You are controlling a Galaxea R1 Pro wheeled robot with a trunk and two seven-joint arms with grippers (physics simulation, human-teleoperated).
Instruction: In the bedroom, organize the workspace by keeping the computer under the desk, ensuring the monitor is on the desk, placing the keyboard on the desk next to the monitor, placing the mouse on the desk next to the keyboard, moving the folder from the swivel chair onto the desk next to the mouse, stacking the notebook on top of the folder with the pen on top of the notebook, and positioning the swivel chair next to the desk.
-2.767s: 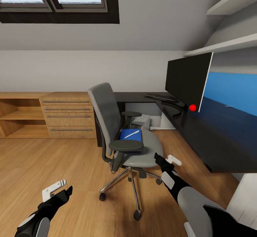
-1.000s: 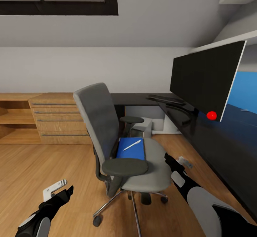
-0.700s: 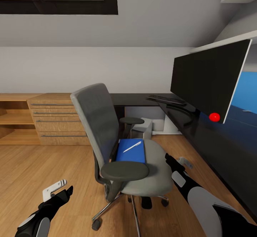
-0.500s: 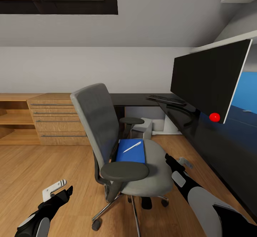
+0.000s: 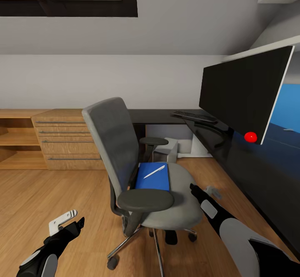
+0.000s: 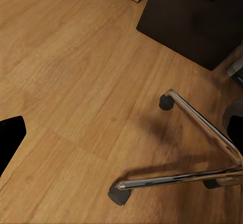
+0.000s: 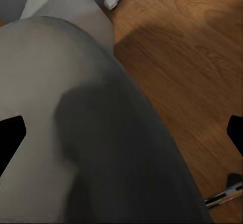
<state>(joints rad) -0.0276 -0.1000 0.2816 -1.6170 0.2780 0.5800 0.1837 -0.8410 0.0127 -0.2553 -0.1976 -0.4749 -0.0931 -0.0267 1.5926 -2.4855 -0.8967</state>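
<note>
The desk [image 5: 233, 160] carries the monitor [image 5: 243, 93] and keyboard [image 5: 195, 116]. The swivel chair [image 5: 137, 168] holds the folder [image 5: 153, 177] with the pen [image 5: 154, 171] on top. Both the left gripper [image 5: 66, 222] and right gripper [image 5: 204, 190] are spread wide, holding nothing. No writing is legible.

1 swivel chair [image 5: 125, 160], 1 blue folder [image 5: 153, 176], 1 white pen [image 5: 154, 171], 1 monitor [image 5: 243, 95], 1 keyboard [image 5: 194, 116], 1 computer [image 5: 166, 149], 1 black tabletop [image 5: 246, 164], 1 wooden drawer unit [image 5: 64, 139], 2 claws: left [image 5: 62, 222], right [image 5: 210, 191].
</note>
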